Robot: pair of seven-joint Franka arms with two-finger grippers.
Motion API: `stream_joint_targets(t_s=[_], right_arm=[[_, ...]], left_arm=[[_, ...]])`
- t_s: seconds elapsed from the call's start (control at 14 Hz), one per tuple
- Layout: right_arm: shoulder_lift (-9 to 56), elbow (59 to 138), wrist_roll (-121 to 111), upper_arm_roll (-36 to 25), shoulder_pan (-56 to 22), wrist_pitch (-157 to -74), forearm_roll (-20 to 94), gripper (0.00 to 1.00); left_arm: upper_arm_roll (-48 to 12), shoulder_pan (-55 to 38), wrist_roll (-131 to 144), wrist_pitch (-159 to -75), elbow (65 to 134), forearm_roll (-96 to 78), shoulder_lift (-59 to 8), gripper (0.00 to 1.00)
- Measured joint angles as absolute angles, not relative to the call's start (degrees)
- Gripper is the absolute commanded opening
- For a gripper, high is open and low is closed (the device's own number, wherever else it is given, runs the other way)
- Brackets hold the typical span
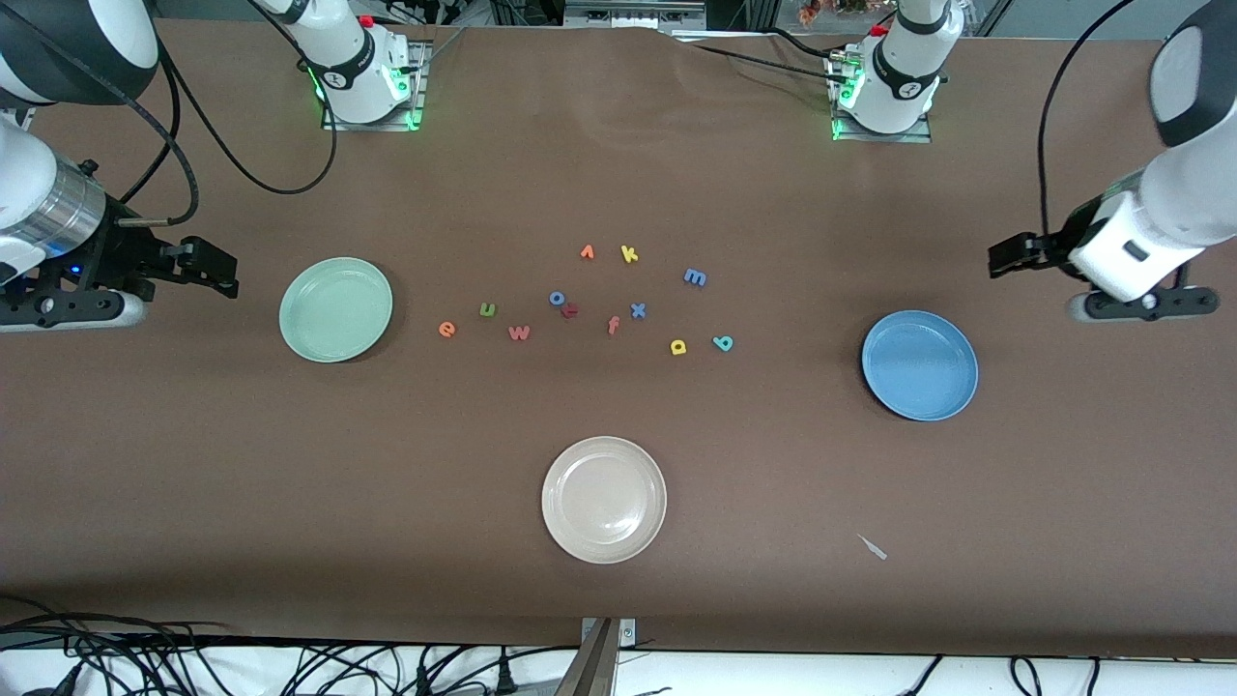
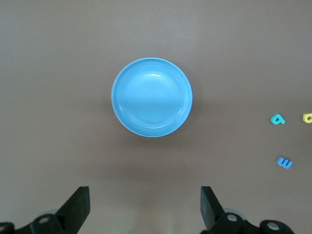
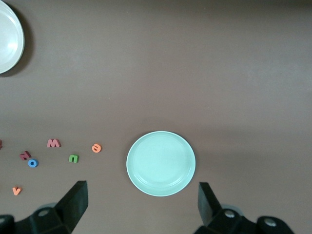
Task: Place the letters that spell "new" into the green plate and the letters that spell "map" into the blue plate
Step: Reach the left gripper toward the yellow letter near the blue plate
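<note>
Nearest the front camera sits a cream-white plate (image 1: 604,500), empty, midway along the table. Farther from the camera, the green plate (image 1: 335,309) lies toward the right arm's end and the blue plate (image 1: 919,365) toward the left arm's end; both are empty and level (being round, they have no long axis to speak of).

Both arms wait high at their own ends. Up over bare cloth, the right gripper (image 1: 208,263) hangs just beside the green plate with its two fingers spread wide and nothing between them. Over the cloth near the blue plate, the left gripper (image 1: 1010,257) hangs likewise, jaws apart and empty.

Between the two coloured plates the small foam letters lie flat and scattered. Closest to the green plate is the orange e (image 1: 446,330), then the green n (image 1: 487,309), which reads as a u from the front, and the pinkish-red w (image 1: 519,333), its width running along the table. Toward the blue plate lie the yellow p (image 1: 678,346) and the teal a (image 1: 722,342) just beside it, upside down from the front. Farther from the camera is the blue m (image 1: 695,277), slightly tilted, perhaps, though it is small.

Among them are a blue o (image 1: 558,298) touching a dark red letter (image 1: 570,310), a salmon f (image 1: 613,326), a blue x (image 1: 638,310), a yellow k (image 1: 629,254) and an orange letter (image 1: 587,252).
</note>
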State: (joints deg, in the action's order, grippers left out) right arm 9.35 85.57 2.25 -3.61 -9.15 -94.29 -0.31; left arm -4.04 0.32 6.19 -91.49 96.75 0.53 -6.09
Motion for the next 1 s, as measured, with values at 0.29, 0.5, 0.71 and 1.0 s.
stream_joint_targets(t_s=[0.29, 0.5, 0.71, 1.0], right_arm=[[9.4, 85.6, 2.2, -4.1, -9.1, -94.2, -0.3, 1.0], [9.4, 85.6, 2.2, -4.7, -9.1, -94.2, -0.3, 1.0], [9.4, 85.6, 2.3, -5.1, -9.1, -94.3, 0.0, 1.0], [9.4, 85.6, 2.3, -5.1, -9.1, -94.3, 0.1, 1.0]], left_arm=[[-4.5, -7.0, 9.7, -95.1, 96.4, -1.6, -10.7, 1.0], [-4.6, -12.3, 15.4, -101.1, 96.3, -5.8, -14.0, 1.0], [-4.7, -17.3, 23.2, -107.5, 96.3, -6.1, -17.6, 1.0], [-4.7, -24.4, 32.7, -116.5, 96.4, -6.1, -23.8, 1.0]])
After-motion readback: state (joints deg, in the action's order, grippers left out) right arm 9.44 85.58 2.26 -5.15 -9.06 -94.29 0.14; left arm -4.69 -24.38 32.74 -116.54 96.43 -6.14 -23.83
